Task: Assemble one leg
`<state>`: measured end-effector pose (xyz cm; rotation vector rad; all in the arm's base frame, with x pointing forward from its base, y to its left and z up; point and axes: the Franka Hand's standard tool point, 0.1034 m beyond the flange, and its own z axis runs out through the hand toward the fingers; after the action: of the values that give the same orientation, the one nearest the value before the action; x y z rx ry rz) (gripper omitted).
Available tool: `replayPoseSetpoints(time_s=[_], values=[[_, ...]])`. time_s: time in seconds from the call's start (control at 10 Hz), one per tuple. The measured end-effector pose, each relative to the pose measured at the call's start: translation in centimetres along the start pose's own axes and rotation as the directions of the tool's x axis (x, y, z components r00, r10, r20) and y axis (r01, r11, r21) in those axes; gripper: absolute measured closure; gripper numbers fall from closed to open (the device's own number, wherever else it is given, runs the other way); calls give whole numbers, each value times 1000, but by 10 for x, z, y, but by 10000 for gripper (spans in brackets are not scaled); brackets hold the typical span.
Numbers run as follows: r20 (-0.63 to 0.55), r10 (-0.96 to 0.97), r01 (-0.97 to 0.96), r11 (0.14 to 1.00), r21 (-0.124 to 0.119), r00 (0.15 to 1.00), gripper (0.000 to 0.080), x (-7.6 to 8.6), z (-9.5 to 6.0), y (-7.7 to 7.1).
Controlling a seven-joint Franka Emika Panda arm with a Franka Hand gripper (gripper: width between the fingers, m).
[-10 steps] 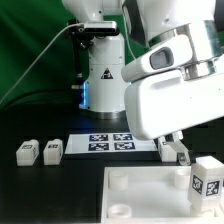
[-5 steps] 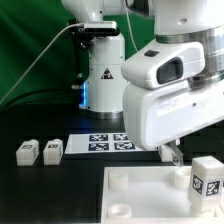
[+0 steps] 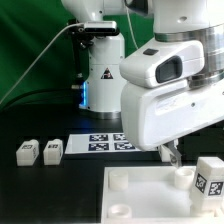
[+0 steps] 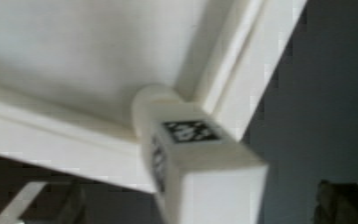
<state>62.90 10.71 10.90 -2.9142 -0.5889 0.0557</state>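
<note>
Since a second ago the arm [image 3: 175,100] has swung its bulky white body toward the exterior view's left. The leg [image 3: 209,180] by the tray piece has slid a touch toward the exterior view's right and now leans slightly instead of standing square.

The arm fills most of the space above the tray piece [image 3: 150,200], a large white square part lying flat on the black table. The tray piece has a raised rim and round sockets at its corners. One socket [image 3: 183,177] sits at its far corner on the exterior view's right, and another [image 3: 118,180] at its far corner on the left.

Behind the tray piece, just beyond its far edge, lies the marker board [image 3: 108,142], flat and apart from it.

The leg stands at the tray piece's near right corner, at that corner's socket, with its tag facing the exterior camera. In the wrist view the same leg [image 4: 202,165] stands upright at the tray piece's corner, tags on its sides. Whether it sits in the socket or only against it is unclear.

Two other legs [image 3: 27,151] [image 3: 52,149] rest side by side on the table, well away from the tray piece's left edge.

The gripper [image 3: 170,154] hangs over the tray piece's right side. Only one dark finger shows below the arm's body, but the jaws are open.
</note>
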Motion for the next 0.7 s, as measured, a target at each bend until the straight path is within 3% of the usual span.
replayPoseSetpoints(time_s=[0.7], values=[[-7, 18, -18, 1000, 10, 1000, 151, 5, 27, -7]])
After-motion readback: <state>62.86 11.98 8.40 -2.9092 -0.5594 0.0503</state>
